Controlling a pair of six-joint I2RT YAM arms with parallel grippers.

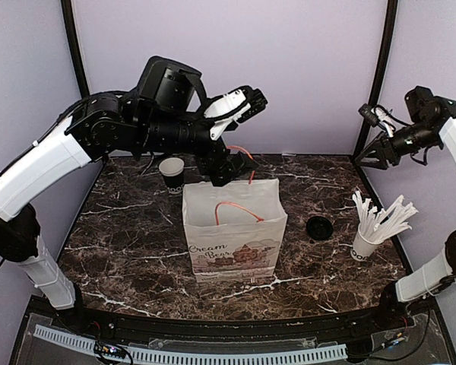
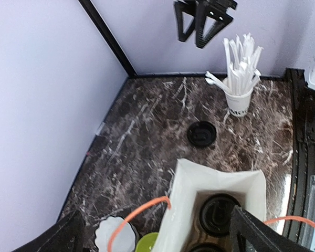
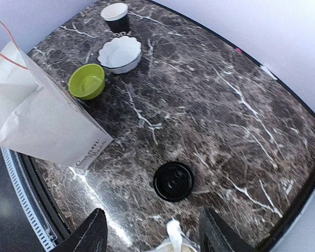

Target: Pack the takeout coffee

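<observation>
Looking down through the left wrist view, the takeout coffee, a cup under a black lid, stands inside the white paper bag. A second black lid peeks in at the frame's bottom edge beside it. My left gripper hangs open and empty above the bag's mouth, one finger on each side. From the top view the left gripper is high over the back of the bag. My right gripper is raised at the far right, open and holding nothing.
A loose black lid lies right of the bag. A white cup of white sticks stands at the right edge. A lidless black cup, a white bowl and a green bowl sit behind the bag.
</observation>
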